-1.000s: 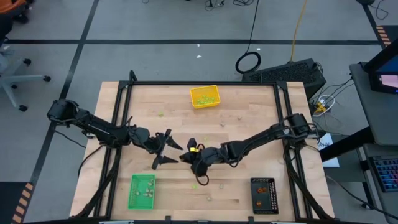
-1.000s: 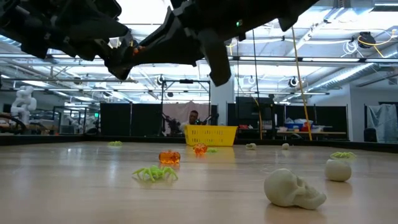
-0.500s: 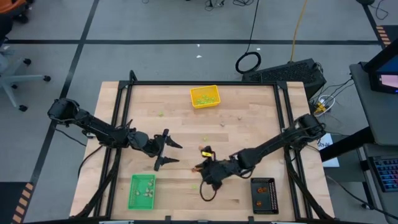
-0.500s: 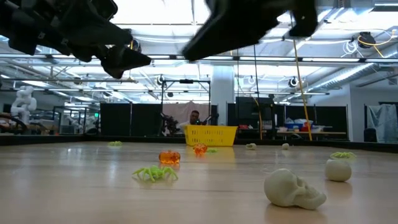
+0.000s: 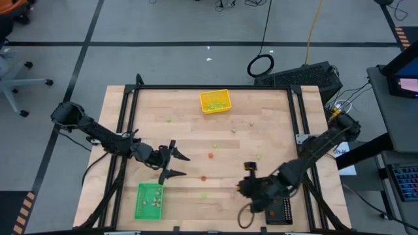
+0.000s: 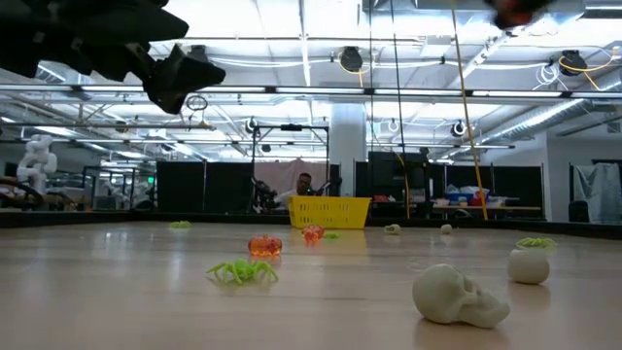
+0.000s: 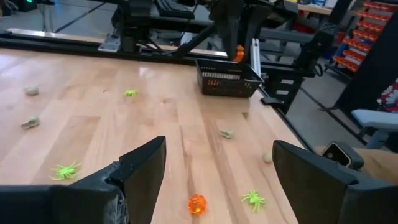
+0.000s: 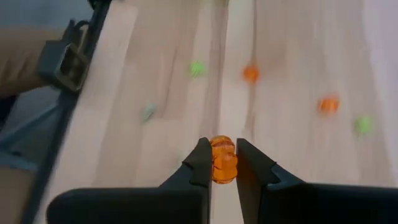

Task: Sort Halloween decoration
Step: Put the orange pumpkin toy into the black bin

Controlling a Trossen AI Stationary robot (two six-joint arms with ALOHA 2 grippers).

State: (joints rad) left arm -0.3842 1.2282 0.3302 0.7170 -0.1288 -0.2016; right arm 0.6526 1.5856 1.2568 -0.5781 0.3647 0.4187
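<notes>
Tiny Halloween decoration pieces lie scattered on the wooden table: orange pumpkins (image 5: 210, 155) (image 5: 203, 177), green spiders (image 6: 242, 271) (image 7: 253, 198), beige skulls (image 6: 455, 295). My right gripper (image 8: 222, 155) is shut on one small orange pumpkin (image 8: 222, 167), above the table beside the black tray (image 5: 282, 213) at the near right. My left gripper (image 5: 179, 164) hangs open above the table's left middle, just beyond the green tray (image 5: 149, 200), with nothing between its fingers (image 7: 143, 171). An orange pumpkin (image 7: 197, 203) lies on the wood to the right of its fingertips. My right gripper pinches the orange pumpkin by its two opposite sides (image 8: 214, 163) between the two fingers (image 8: 200, 163), at their free ends. The fingers slant downward. The pumpkin is lifted clear of the table.
A yellow tray (image 5: 215, 101) with green pieces stands at the far middle. The green tray holds a few pale pieces. Black frame rails (image 5: 124, 124) run along the table's left and right sides. Bare wood lies between the scattered pieces.
My right gripper has swung from the table's middle toward the near right corner and the black tray, rising and rolling as it went, with the orange pumpkin carried along between its fingers. My left gripper has edged slightly toward the near edge, still open.
</notes>
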